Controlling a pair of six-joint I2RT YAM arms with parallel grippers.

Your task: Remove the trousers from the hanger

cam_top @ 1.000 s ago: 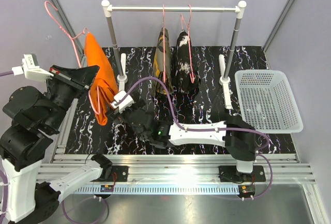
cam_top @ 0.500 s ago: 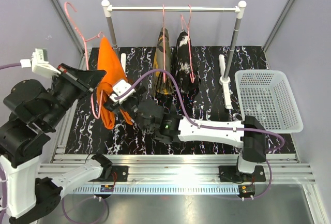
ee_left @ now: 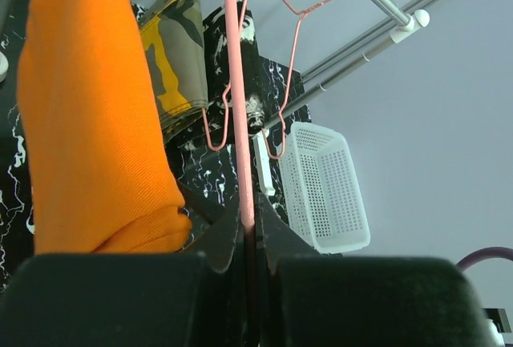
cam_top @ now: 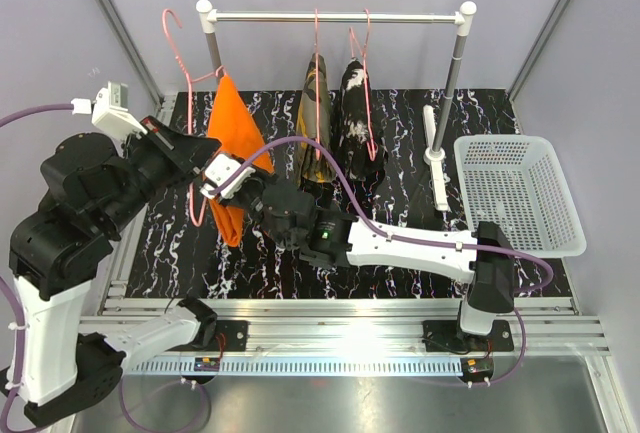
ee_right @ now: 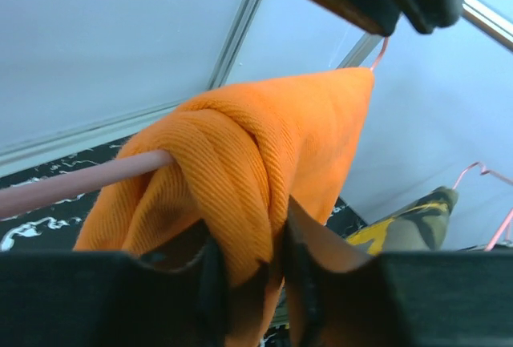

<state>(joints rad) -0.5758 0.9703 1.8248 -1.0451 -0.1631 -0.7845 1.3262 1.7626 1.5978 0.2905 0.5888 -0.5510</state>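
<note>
Clamping the pink hanger [ee_left: 238, 82], the left gripper [ee_left: 247, 231] is holding it at ten o'clock while the right gripper [ee_right: 252, 275] is pinching the orange trousers [ee_right: 240, 163] draped over its bar; pulling askew could be twisting the hanger loose

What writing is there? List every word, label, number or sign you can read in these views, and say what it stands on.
No text can be read in any view.
The small boards at the arm bases carry marks, but they are too small to read.
The orange trousers, pink hanger, white basket and rail show no print.
</note>
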